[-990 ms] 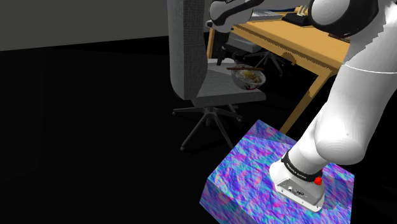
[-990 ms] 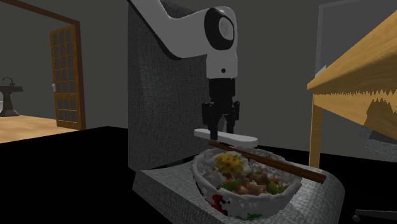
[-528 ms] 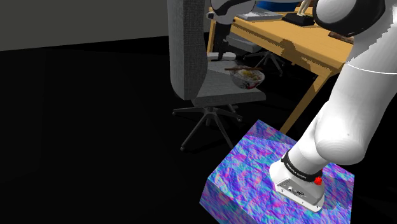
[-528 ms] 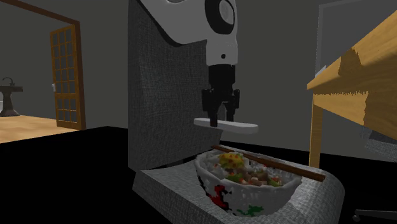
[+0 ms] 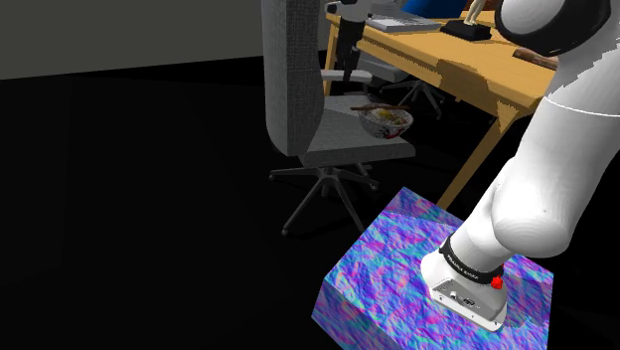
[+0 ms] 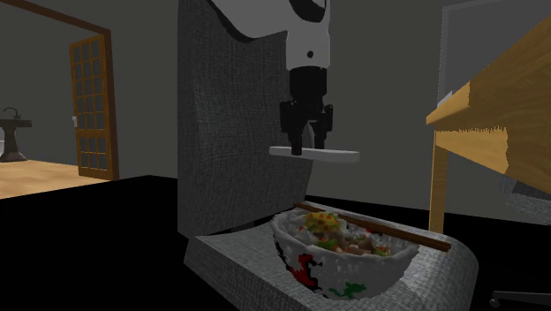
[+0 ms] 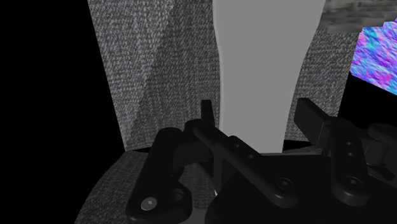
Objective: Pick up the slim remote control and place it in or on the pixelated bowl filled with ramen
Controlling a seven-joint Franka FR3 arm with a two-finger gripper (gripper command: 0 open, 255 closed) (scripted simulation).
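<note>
My black gripper (image 6: 305,148) hangs point-down above the ramen bowl (image 6: 340,261), shut on the slim light-grey remote (image 6: 328,155), which lies level across its fingers. A clear gap separates the remote from the bowl. The white pixelated bowl, with noodles and brown chopsticks (image 6: 388,230) across its rim, sits on the grey office chair's seat (image 6: 221,256). In the shoulder view the gripper (image 5: 347,62) is just in front of the chair back (image 5: 293,70), up and left of the bowl (image 5: 387,121). In the wrist view the remote (image 7: 264,76) runs away between the fingers (image 7: 315,121).
The tall grey chair back (image 6: 230,115) stands close behind the gripper. A wooden desk (image 5: 437,65) with items on top flanks the chair at the shoulder view's right; its edge (image 6: 494,88) overhangs near the bowl. My stand (image 5: 437,278) is purple-blue. A wooden door (image 6: 93,106) is far off.
The gripper has risen straight up with the remote still in it, widening the gap above the bowl and chopsticks. The bowl stays on the seat.
</note>
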